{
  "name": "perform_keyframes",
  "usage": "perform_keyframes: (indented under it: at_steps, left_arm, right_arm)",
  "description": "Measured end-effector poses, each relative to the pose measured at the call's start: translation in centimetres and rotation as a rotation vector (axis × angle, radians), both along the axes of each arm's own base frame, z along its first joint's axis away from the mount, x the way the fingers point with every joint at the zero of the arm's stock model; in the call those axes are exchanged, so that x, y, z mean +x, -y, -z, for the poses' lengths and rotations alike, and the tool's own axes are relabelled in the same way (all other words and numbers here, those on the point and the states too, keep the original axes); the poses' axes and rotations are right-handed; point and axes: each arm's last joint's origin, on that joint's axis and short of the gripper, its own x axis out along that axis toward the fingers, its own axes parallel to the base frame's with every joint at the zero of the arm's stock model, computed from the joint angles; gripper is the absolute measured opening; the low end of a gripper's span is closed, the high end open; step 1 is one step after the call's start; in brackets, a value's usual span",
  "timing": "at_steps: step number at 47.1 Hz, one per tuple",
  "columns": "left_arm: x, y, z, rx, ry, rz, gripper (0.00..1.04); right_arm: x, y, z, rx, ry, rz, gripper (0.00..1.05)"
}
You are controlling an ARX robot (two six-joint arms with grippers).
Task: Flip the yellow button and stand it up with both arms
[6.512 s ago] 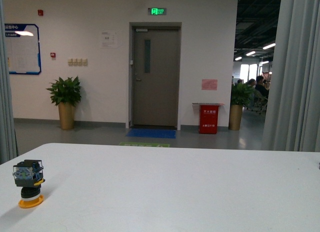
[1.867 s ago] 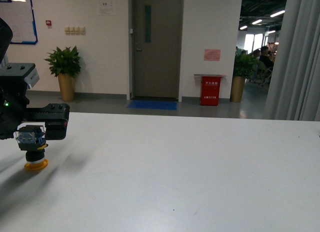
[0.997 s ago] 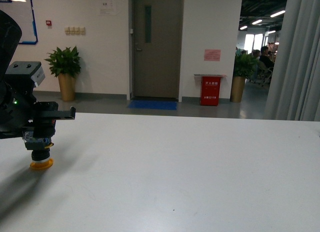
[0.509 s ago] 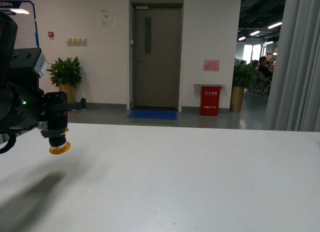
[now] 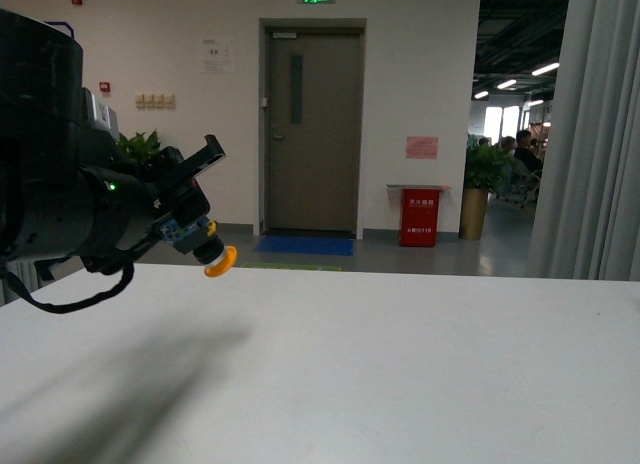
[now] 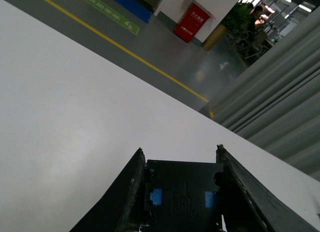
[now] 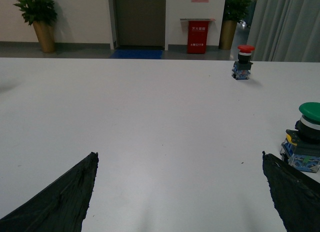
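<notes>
Front view: left gripper (image 5: 192, 212) clamped on the yellow button (image 5: 205, 246), held clear above the table (image 5: 400, 364), cap tilted down and rightward; I judge this mid-flip. Right wrist view: right gripper (image 7: 178, 157) spread wide, empty, presumably ready to receive it.

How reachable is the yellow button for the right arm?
Probably yes: the left gripper holds the yellow button off the table, cap poking out clear. The right gripper is open and empty, but outside the front view, so distance is unclear.
</notes>
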Motion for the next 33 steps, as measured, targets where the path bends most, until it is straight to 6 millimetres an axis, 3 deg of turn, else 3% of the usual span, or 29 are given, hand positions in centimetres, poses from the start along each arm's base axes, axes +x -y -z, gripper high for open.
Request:
perform_keyframes:
  at_steps: [15, 33]
  left_arm:
    - [1.3, 3.1, 2.0, -0.215, 0.030, 0.136, 0.35]
    - [1.5, 6.0, 3.1, -0.500, 0.033, 0.470, 0.35]
  right_arm:
    - [0.0, 0.0, 0.0, 0.000, 0.000, 0.000, 0.97]
    - [0.0, 0.0, 0.0, 0.000, 0.000, 0.000, 0.97]
